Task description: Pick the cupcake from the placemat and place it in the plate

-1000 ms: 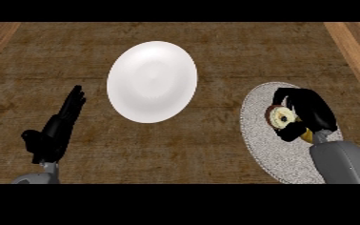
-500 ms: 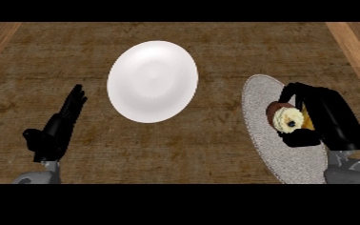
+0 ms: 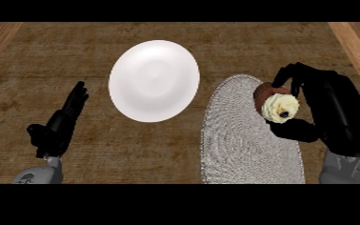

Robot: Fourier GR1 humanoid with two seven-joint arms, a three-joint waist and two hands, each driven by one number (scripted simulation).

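I see the wooden table (image 3: 84, 47) filling the view, with the grey placemat (image 3: 243, 138) at right, its lower edge cut off. The white plate (image 3: 153, 80) lies left of it, bare. My right hand (image 3: 325, 109) has its fingers (image 3: 287, 74) and thumb curled round the cupcake (image 3: 280, 106) above the placemat, hiding part of it. My left hand (image 3: 62, 121) rests at lower left, fingers straight.

The robot's right hand (image 3: 320, 112), fingers and thumb curled around the cupcake (image 3: 279, 104), is raised over the right side of the placemat (image 3: 246, 138) on its grey forearm, while the left hand (image 3: 60, 124) rests open, fingers straight, well to the placemat's left.
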